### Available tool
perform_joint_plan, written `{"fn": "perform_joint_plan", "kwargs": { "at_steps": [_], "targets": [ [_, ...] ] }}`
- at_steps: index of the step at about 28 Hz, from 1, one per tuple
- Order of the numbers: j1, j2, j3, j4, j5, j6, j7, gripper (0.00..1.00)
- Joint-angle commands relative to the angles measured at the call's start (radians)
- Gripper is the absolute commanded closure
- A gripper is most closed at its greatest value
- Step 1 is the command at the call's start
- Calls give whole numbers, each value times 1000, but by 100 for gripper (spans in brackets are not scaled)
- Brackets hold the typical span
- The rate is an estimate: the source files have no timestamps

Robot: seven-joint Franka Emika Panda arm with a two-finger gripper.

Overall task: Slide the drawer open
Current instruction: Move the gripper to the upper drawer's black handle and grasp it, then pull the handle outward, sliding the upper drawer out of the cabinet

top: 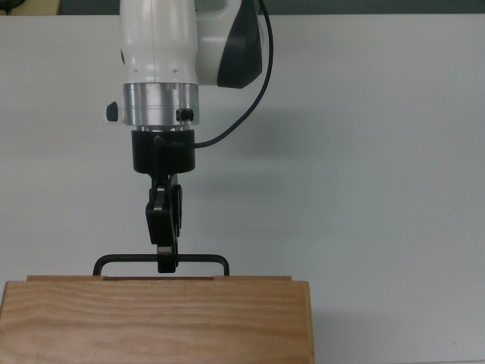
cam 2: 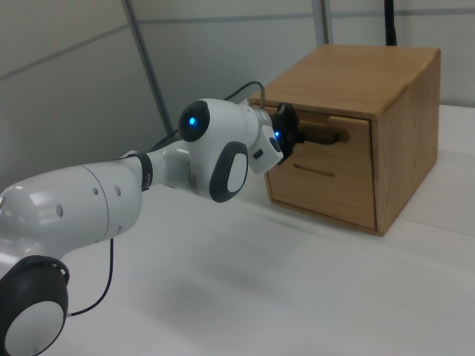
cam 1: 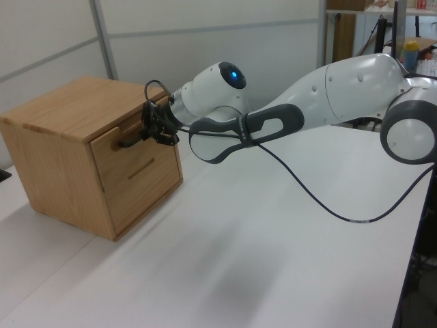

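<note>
Hand (top: 167, 262) pinched shut on the drawer's (cam 1: 130, 152) black handle (top: 198, 260), near its middle in the top view. Its fingertips hide part of the bar. Drawer barely protrudes from the cabinet (top: 155, 318); white bench (top: 364, 167) lies open in front.

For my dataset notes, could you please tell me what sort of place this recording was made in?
Probably a robotics lab or test room: a bare white table, plain panelled walls, and a wooden cabinet set before the arm. Cluttered shelving stands at the left view's far right.
</note>
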Motion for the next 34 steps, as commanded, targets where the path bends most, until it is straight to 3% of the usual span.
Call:
{"fn": "perform_joint_plan", "kwargs": {
  "at_steps": [1,20,26,34],
  "targets": [
    [2,-67,-2,-78,3,11,-6,100],
    [-22,-326,-2,-444,6,3,-2,100],
    [-27,-389,-6,-515,6,-12,-2,100],
    [-27,-443,-7,-559,6,-159,1,100]
  ]
}}
